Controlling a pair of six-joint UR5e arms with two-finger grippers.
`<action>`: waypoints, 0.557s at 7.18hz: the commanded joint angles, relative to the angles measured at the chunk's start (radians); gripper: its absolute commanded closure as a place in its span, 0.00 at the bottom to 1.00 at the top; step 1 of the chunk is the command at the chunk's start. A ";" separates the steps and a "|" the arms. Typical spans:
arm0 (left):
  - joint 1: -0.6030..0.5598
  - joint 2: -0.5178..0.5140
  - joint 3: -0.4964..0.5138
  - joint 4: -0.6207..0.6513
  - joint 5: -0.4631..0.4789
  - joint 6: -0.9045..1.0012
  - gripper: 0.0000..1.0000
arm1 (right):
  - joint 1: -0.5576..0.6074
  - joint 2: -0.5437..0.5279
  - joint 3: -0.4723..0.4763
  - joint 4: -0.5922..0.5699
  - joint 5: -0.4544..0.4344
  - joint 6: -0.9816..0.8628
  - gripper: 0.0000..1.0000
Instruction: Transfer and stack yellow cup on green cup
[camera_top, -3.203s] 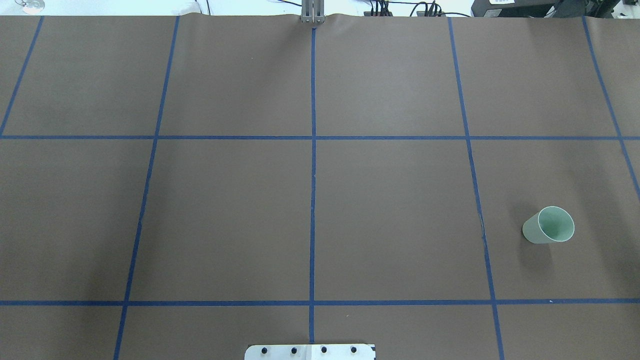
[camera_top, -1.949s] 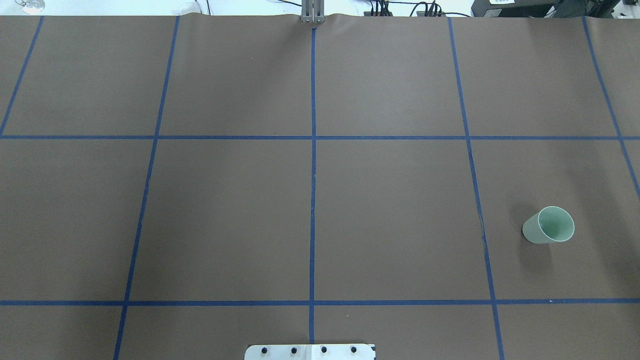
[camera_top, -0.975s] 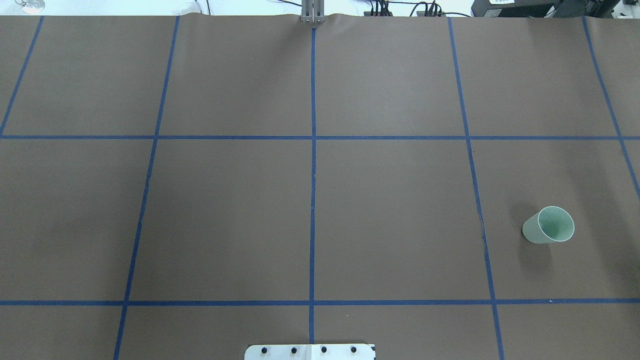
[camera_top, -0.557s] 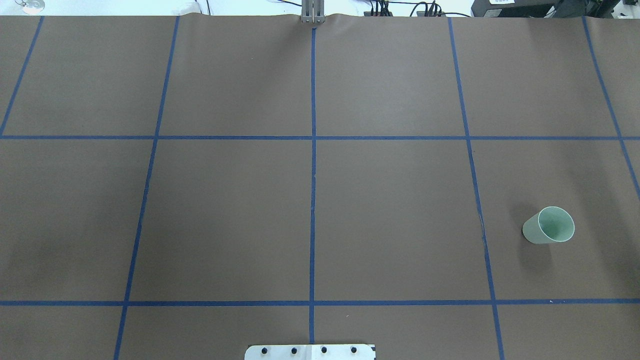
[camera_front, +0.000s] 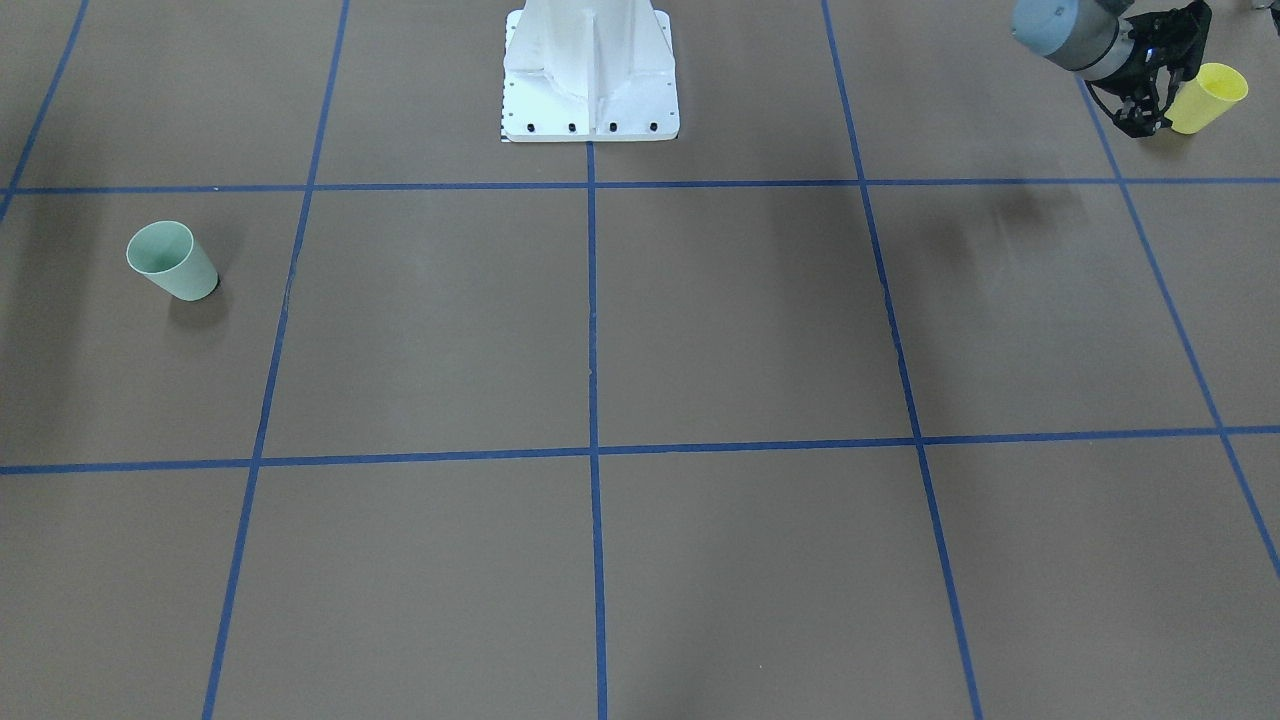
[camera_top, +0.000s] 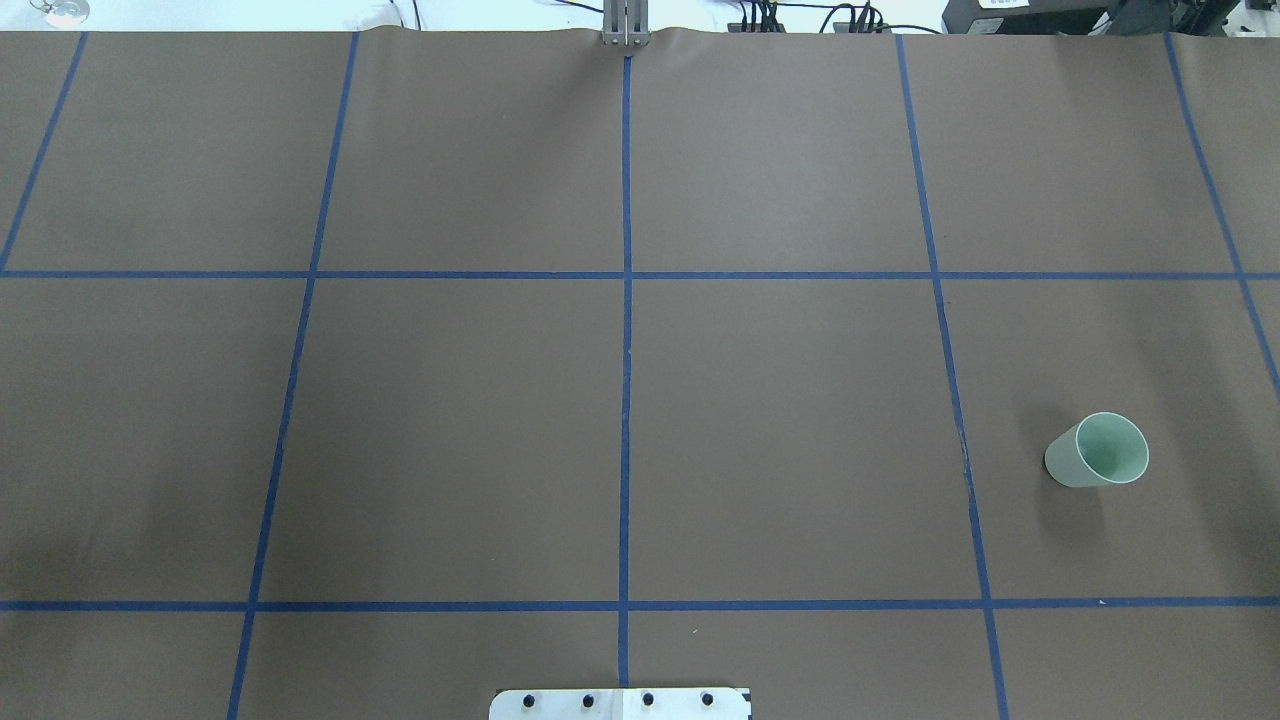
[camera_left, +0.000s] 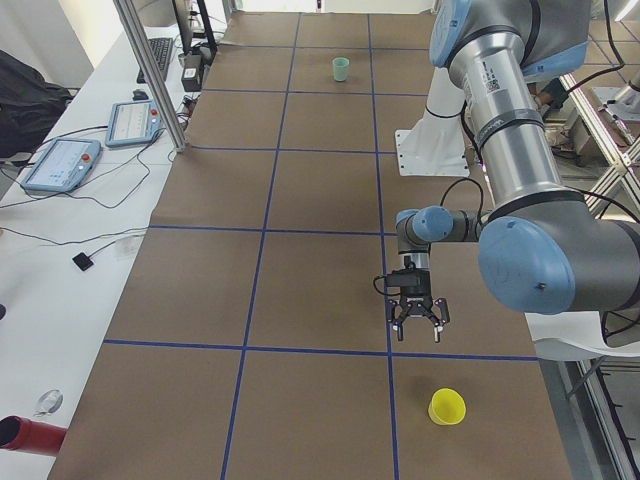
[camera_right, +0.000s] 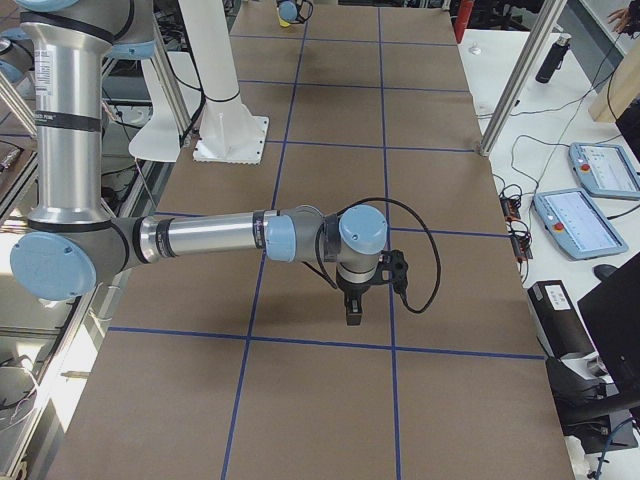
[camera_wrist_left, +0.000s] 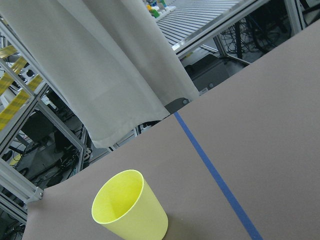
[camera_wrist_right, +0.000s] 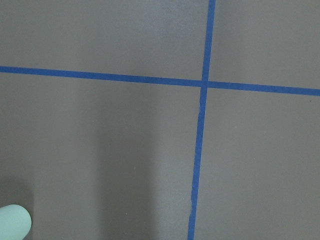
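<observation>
Noted no movement of the green cup (camera_top: 1095, 452) across the overhead pictures; noted only a deeper shadow at the near left corner of the table (camera_top: 450, 420) than a moment before. Found the green cup upright, mouth up, on the brown paper at the robot's right end of the table, on the outer side of a blue tape line (camera_top: 955, 400). Caught a sliver of the same cup at the bottom left corner of the right wrist view.

Found the yellow cup (camera_front: 1205, 98) at the opposite, left end of the table, well apart from the green one and outside the overhead picture. Saw it upright, mouth up, resting on the paper near a tape line, not lifted and not stacked.

Saw the left hand (camera_front: 1143, 125) hanging above the table near the yellow cup, fingers spread wide, released and gripping nothing, clearly apart from the cup in the left side view. Saw the cup whole and untouched ahead of the left wrist camera.

Saw the right hand (camera_right: 352, 318) only from the right side camera, pointing down above the table close to a tape line, at the end of an outstretched forearm. Could not tell its state, released or clenched. Spotted the white robot base (camera_front: 590, 70) midway along the table's robot side.
</observation>
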 joint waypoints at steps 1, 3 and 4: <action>0.042 -0.047 0.098 0.036 -0.008 -0.151 0.00 | 0.001 0.000 0.000 0.001 0.000 -0.001 0.00; 0.048 -0.083 0.185 0.033 -0.029 -0.215 0.00 | -0.001 0.005 0.002 0.001 -0.002 -0.001 0.00; 0.049 -0.109 0.254 0.033 -0.031 -0.246 0.00 | -0.001 0.008 0.000 0.001 -0.002 -0.001 0.00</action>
